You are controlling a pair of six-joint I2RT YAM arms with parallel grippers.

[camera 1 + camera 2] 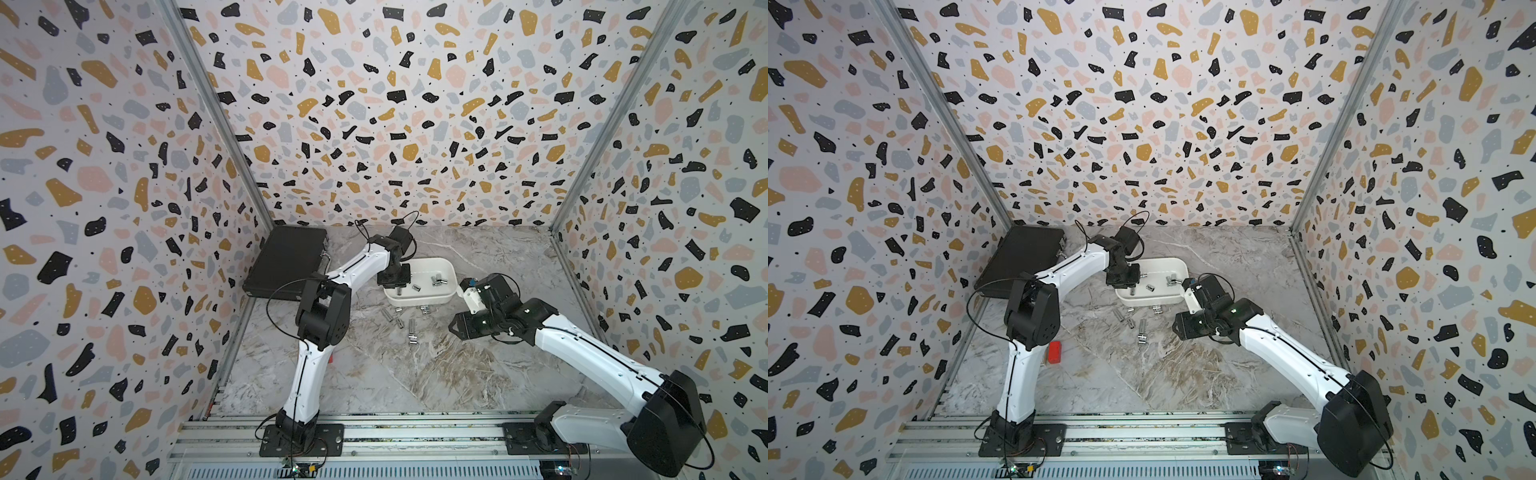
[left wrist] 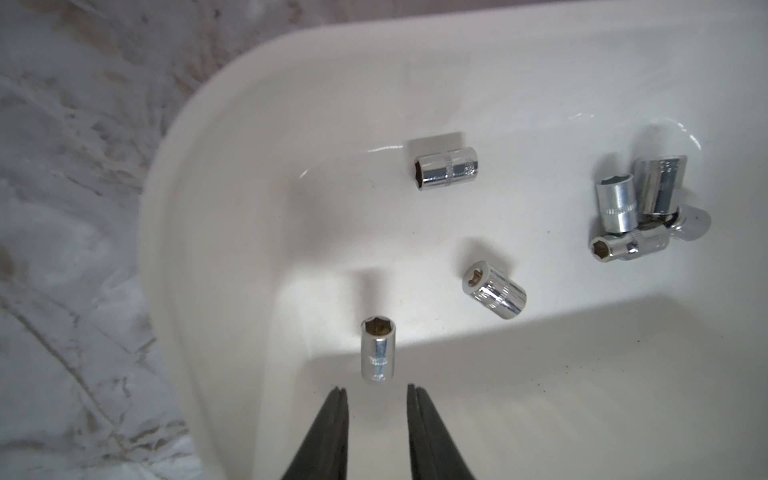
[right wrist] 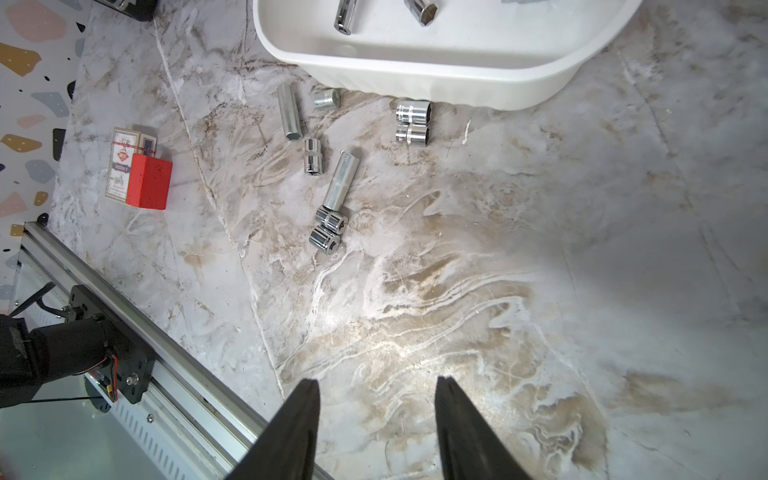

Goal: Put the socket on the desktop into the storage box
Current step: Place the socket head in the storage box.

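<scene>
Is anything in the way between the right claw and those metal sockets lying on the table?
Nothing visible. Only bare desktop lies between the open right gripper and the nearest sockets; the red block sits off to one side, clear of that path.

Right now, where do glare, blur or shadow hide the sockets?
Left wrist view: glare streaks on the sockets in the storage box; desktop soft. Right wrist view: loose sockets sharp, a broad shadow on part of the desktop. Both top views: sockets tiny, hard to count.
</scene>
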